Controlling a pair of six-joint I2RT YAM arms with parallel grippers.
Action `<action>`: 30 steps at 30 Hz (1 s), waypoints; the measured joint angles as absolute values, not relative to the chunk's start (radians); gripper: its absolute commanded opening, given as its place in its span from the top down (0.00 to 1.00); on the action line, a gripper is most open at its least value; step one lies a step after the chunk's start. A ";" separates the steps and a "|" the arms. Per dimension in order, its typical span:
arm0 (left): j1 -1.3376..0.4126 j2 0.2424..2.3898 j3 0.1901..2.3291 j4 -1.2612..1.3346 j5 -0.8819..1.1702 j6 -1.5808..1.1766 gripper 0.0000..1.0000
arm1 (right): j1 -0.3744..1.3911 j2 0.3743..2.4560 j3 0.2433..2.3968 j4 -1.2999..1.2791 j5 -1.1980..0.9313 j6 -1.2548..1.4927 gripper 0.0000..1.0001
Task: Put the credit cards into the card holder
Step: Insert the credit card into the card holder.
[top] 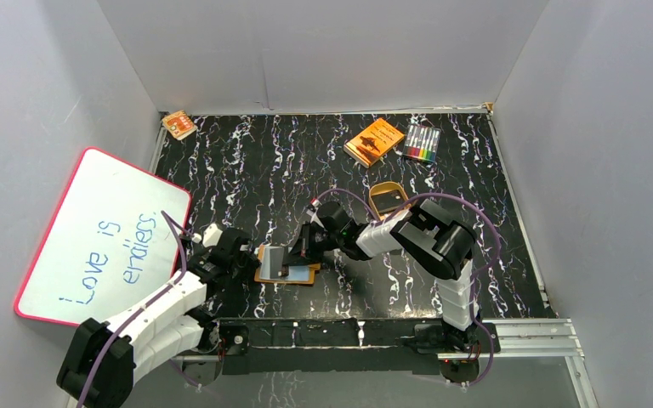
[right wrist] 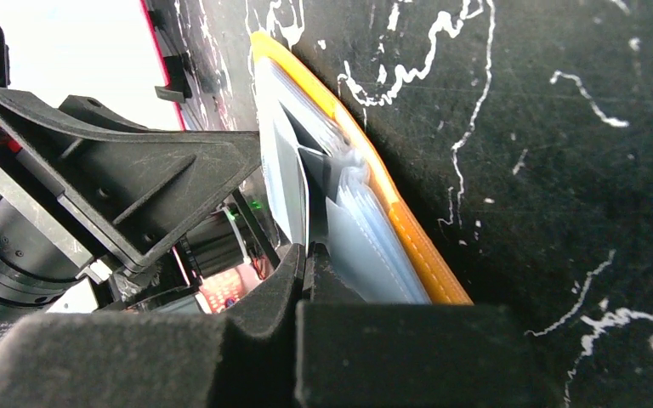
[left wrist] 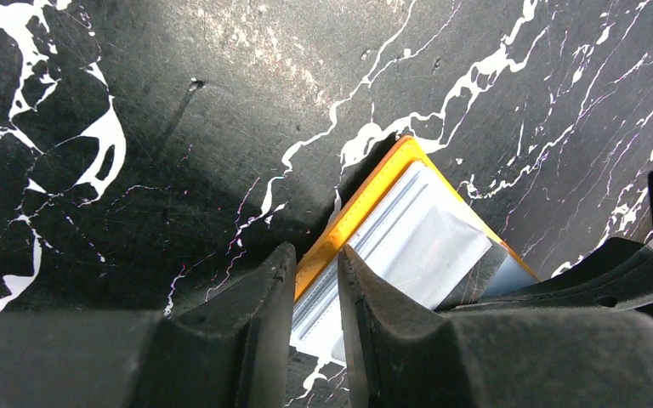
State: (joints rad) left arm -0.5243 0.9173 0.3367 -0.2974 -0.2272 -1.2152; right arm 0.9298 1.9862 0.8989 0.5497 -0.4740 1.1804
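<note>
The orange card holder point(top: 304, 279) lies open on the black marbled table, between the two grippers. My right gripper point(right wrist: 306, 249) is shut on a pale grey-blue credit card point(right wrist: 287, 178). The card stands on edge against the holder's inner pockets point(right wrist: 366, 246), its far end among them. In the left wrist view the same card point(left wrist: 442, 246) lies slanted across the holder's pale lining. My left gripper point(left wrist: 316, 289) hovers at the holder's left edge point(left wrist: 366, 200), jaws a narrow gap apart, with the orange rim and lining showing through the gap. In the top view the left gripper point(top: 251, 262) faces the right gripper point(top: 304, 253).
A whiteboard point(top: 102, 234) leans at the left wall. An orange book point(top: 374, 140) and a pack of markers point(top: 423, 143) lie at the back. A gold tray point(top: 387, 197) sits behind the right arm. A small orange packet point(top: 178, 124) is in the back left corner.
</note>
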 measured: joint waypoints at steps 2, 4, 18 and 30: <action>-0.524 0.914 0.334 -0.294 -0.225 -1.216 0.76 | 0.930 1.984 0.904 0.541 -0.476 1.164 0.79; -0.525 0.912 0.333 -0.293 -0.221 -1.216 0.76 | 0.931 1.979 0.907 0.521 -0.475 1.144 0.70; -0.525 0.910 0.326 -0.280 -0.168 -1.224 0.78 | 0.943 1.925 0.915 0.388 -0.449 1.092 0.57; -0.525 0.910 0.321 -0.276 -0.146 -1.223 0.84 | 0.958 1.929 0.983 0.295 -0.441 1.068 0.57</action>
